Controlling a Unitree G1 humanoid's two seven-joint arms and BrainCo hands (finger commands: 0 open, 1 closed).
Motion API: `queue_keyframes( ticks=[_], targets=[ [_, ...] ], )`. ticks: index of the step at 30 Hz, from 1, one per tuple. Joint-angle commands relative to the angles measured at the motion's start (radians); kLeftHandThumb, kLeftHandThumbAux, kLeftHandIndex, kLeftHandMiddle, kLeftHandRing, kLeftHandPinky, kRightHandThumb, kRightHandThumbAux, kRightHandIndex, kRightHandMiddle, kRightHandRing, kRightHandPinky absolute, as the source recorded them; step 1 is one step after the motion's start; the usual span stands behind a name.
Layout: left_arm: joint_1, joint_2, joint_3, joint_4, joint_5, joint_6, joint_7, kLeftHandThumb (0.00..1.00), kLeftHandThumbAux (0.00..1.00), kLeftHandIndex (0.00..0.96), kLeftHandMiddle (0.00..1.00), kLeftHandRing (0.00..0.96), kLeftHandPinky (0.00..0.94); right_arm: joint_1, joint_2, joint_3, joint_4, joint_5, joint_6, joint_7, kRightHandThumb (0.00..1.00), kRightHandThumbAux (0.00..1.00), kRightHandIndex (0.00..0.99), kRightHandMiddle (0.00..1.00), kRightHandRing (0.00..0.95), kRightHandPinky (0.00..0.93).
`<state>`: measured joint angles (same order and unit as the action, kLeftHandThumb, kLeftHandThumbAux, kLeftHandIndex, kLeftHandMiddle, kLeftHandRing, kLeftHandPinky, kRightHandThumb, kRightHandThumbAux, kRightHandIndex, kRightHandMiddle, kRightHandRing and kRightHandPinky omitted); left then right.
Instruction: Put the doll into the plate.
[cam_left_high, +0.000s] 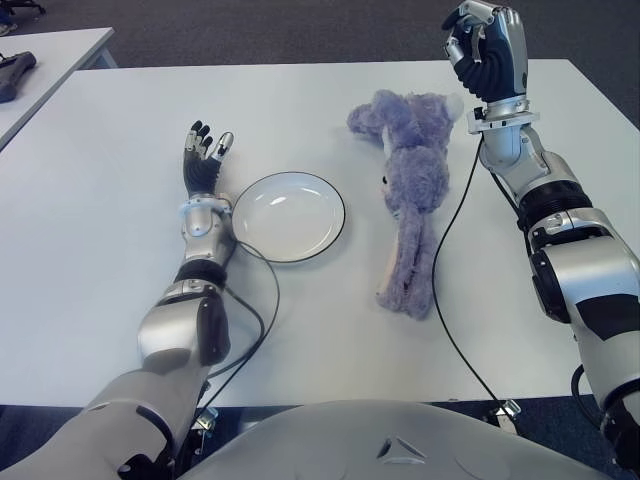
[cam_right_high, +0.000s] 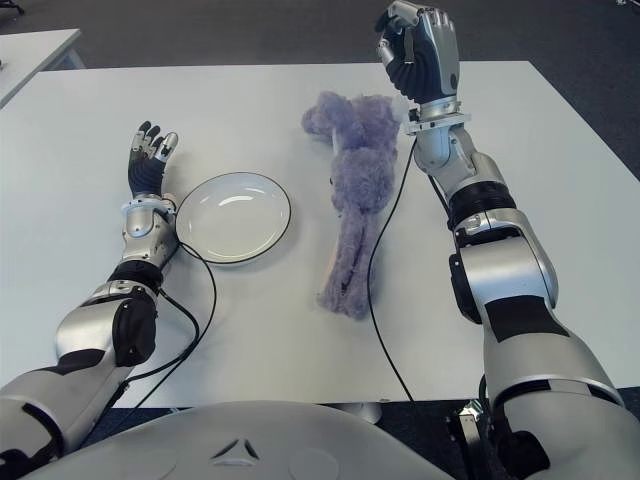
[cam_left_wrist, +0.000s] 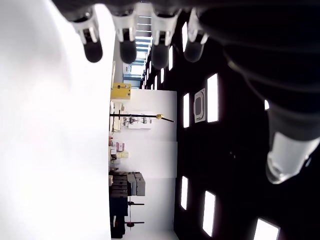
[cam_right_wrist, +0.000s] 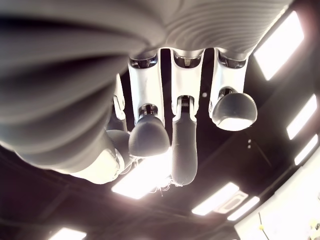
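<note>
Plenty of bare table (cam_left_high: 120, 260) lies around the empty plate (cam_left_high: 289, 216). I see the doll (cam_left_high: 410, 190) lying lengthwise just right of the plate, apart from it. My right hand (cam_left_high: 487, 45) is raised beyond the doll, fingers curled, holding nothing. My left hand (cam_left_high: 204, 158) shows left of the plate, fingers extended.

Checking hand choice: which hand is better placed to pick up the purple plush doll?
Right. The right hand is raised beside the purple plush doll; the white round plate separates the doll from the left hand.
</note>
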<state>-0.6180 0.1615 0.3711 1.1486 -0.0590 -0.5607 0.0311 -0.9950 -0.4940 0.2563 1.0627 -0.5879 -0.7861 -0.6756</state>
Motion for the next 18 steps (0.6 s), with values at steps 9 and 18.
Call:
queue_keyframes(
  ticks=[9, 18],
  targets=[
    [0.269, -0.111, 0.008, 0.164, -0.017, 0.025, 0.018, 0.0, 0.592, 0.04, 0.094, 0.047, 0.0, -0.019, -0.044, 0.034, -0.012, -0.022, 0.073, 0.191, 0.685, 0.717, 0.439, 0.818, 0.816, 0.787],
    [0.268, -0.115, 0.009, 0.163, -0.019, 0.025, 0.023, 0.0, 0.597, 0.039, 0.093, 0.047, 0.0, -0.021, -0.074, 0.054, -0.015, -0.002, 0.089, 0.401, 0.667, 0.731, 0.408, 0.456, 0.44, 0.394]
  ],
)
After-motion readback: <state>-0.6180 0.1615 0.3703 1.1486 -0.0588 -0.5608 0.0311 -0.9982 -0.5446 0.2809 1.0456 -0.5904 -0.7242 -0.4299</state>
